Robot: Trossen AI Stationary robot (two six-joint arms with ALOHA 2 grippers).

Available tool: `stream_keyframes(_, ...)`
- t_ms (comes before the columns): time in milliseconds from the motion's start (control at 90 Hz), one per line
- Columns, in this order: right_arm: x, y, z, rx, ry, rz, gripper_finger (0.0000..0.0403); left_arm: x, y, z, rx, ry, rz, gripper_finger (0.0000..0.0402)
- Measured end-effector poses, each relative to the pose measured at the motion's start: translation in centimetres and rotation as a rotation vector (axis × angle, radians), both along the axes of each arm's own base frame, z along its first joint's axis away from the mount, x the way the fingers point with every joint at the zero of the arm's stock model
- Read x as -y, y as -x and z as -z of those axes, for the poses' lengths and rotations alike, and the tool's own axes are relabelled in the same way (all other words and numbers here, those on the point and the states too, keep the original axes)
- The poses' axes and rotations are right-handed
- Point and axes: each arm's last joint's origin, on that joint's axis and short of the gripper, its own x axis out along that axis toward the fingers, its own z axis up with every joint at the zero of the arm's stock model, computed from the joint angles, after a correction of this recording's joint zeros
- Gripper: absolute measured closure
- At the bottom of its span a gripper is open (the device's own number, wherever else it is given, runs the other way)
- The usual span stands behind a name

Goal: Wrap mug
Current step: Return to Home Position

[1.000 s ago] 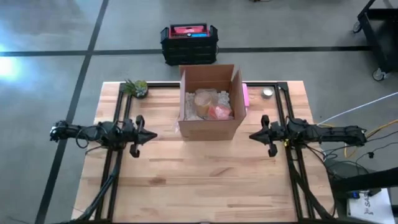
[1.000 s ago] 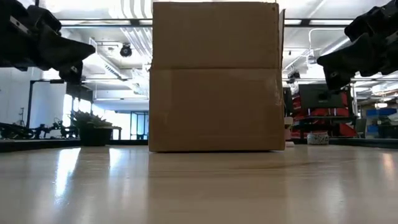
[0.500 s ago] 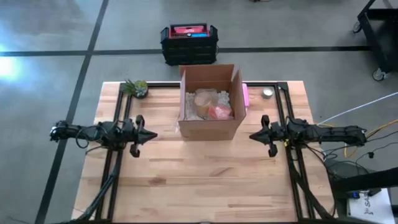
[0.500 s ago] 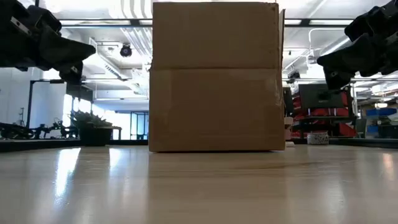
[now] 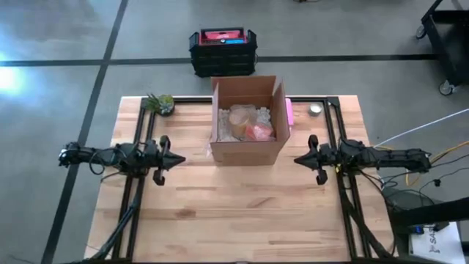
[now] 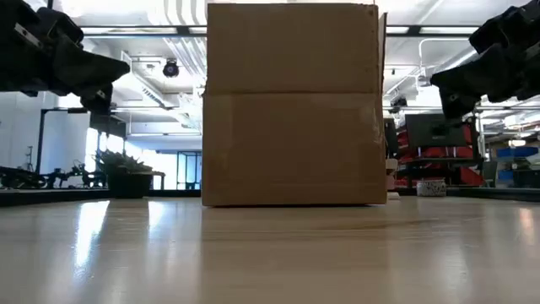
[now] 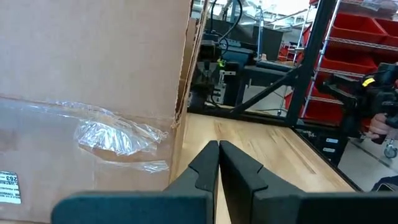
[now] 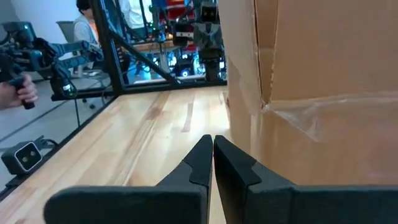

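While the wrapped mug (image 5: 258, 133) lies in the box (image 5: 245, 152), the left hand (image 5: 178, 159) and right hand (image 5: 299, 159) flank it, clenched empty.

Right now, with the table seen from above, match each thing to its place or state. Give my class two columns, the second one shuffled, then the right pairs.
1 wrapped orange mug
2 potted plant
3 left gripper
4 right gripper

A fingers shut, right of the cardboard box
B far left corner of the table
C inside the box
D fingers shut, left of the box

Pairs: 1-C, 2-B, 3-D, 4-A
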Motion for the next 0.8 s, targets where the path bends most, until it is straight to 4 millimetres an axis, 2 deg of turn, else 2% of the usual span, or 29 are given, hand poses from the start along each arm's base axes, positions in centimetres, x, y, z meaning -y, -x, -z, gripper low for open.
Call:
stream_keyframes(133, 0.04, 0.31, -0.38, 0.049, 0.015, 0.016, 0.0403, 0.0, 0.0, 0.01, -0.001, -0.001, 0.0, 0.0402)
stream_keyframes(622, -0.18, 0.28, -0.31, 0.044, 0.023, -0.009, 0.0403, 0.02, 0.0, 0.02, -0.003, -0.006, 0.005, 0.0402)
stream_keyframes(800, 0.11, 0.28, -0.19, 0.03, 0.026, 0.088, 0.0403, 0.02, 0.0, 0.03, -0.003, -0.013, 0.005, 0.0402)
